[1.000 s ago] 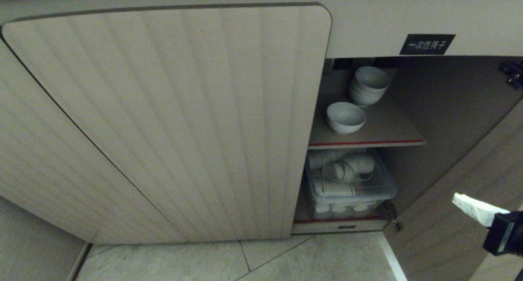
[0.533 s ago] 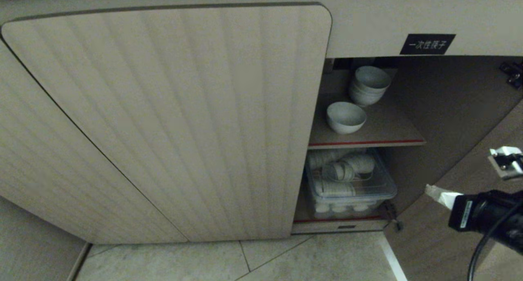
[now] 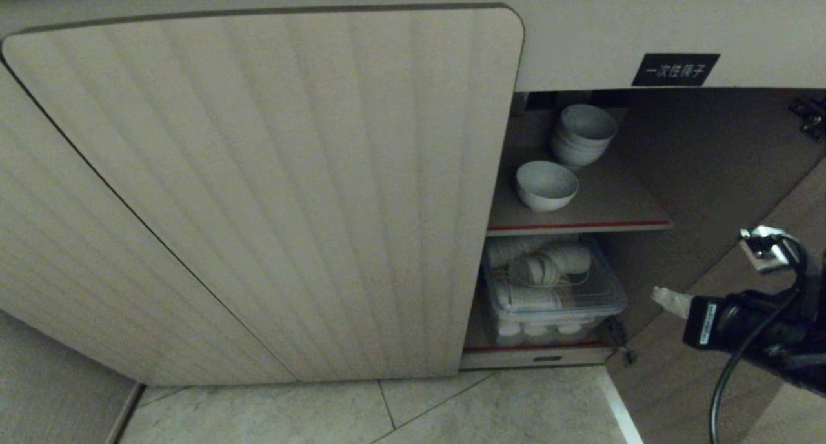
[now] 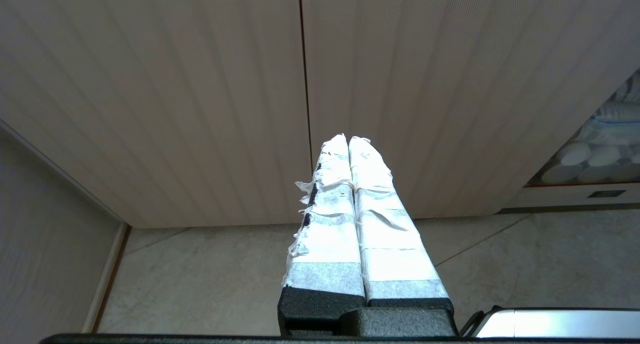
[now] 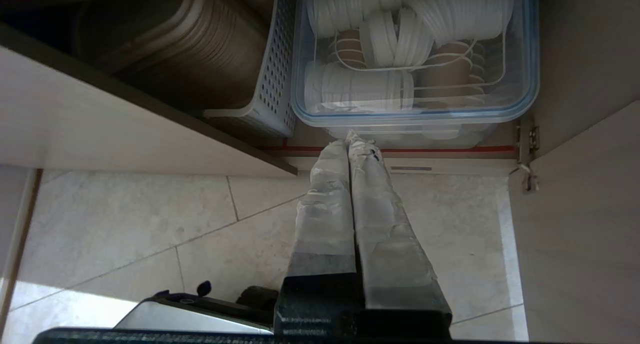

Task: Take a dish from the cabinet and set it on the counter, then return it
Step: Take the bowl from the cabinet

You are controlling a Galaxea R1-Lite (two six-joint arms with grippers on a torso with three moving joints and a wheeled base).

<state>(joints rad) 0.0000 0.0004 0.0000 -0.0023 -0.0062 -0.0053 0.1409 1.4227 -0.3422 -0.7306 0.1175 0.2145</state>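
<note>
The cabinet has its right door swung open. A single white dish sits on the upper red-edged shelf, in front of a stack of like bowls. My right gripper is at the lower right, outside the opening, below and to the right of the dish, with its taped fingers pressed together and empty. In the right wrist view the right gripper points at the lower shelf's front edge. My left gripper is shut and parked before the closed doors. The counter is out of view.
A clear plastic bin of white cups fills the lower shelf, with a white perforated basket beside it. The open right door stands close to my right arm. A black label is above the opening. Tiled floor lies below.
My right arm has moved up and to the left, toward the cabinet opening, and more of it now shows in the head view. The bowls and the left arm have not moved.
</note>
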